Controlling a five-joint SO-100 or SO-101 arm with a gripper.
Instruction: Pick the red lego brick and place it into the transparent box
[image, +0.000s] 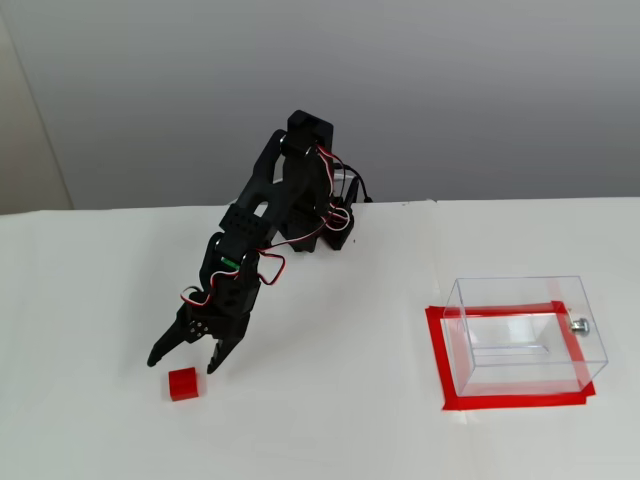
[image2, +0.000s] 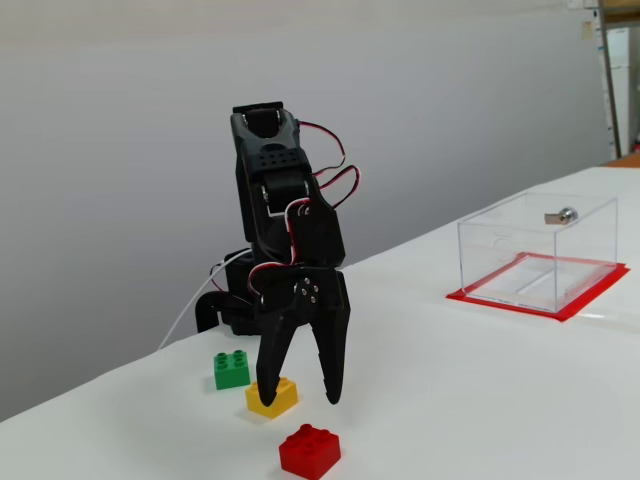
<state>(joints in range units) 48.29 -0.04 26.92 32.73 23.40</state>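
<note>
The red lego brick lies on the white table near its front left. My gripper hangs open just above and behind the brick, its two black fingers spread and pointing down, nothing between them. The transparent box stands far to the right on a red tape rectangle, with a small silver knob on its side. It holds nothing.
A yellow brick sits right behind my fingers and a green brick behind that, near the arm's base. In the view with the box on red tape low at the right, the arm hides the yellow brick and most of the green one. A grey wall runs behind the table.
</note>
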